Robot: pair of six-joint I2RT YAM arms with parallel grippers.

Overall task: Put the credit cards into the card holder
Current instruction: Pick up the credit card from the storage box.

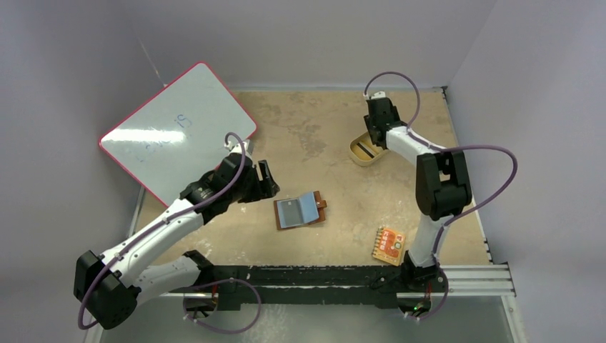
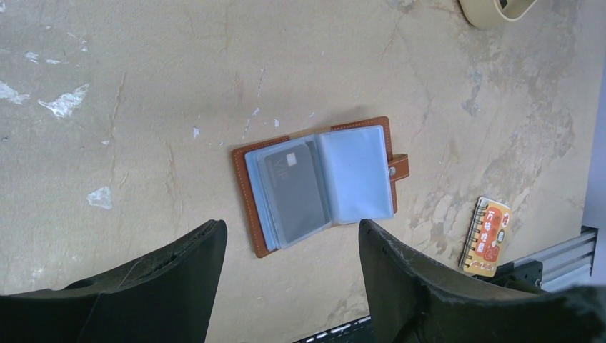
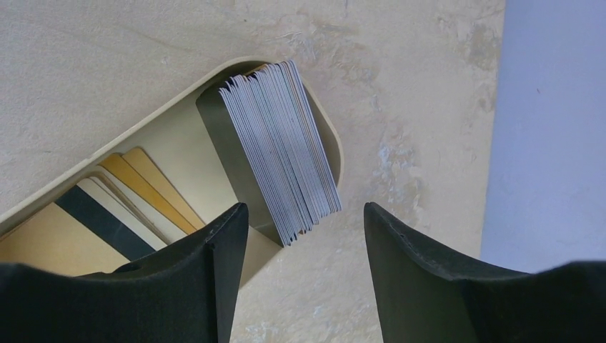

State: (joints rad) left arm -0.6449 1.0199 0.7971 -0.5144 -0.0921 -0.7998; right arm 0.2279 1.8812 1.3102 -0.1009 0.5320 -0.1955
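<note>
Risk: right pincer (image 3: pixel 306 214), jaws apart and empty, could pinch several of the tightly packed thin dark credit cards (image 3: pixel 286 150) at once, or topple them.
Holder: small brown leather folding wallet (image 2: pixel 321 182) lay open just beyond left pincer (image 2: pixel 291 236), whose jaws were spread and empty; one dark card (image 2: pixel 293 189) was pocketed.
Dish: tan oval dish (image 3: pixel 179 121) under right pincer held the upright stack, with flat cards (image 3: pixel 107 214) alongside.

The small brown folding card holder (image 2: pixel 321 189) looked like stitched leather, its bluish clear pockets (image 2: pixel 357 175) glossy plastic over a dark matt credit card (image 2: pixel 294 194). The beige table (image 2: pixel 143 107) was matt, rough and chipped. The tan oval dish (image 3: pixel 325 136) looked like smooth plastic; the left pincer (image 2: pixel 289 225) had matt black, scuffed fingers (image 2: pixel 400 271).
</note>
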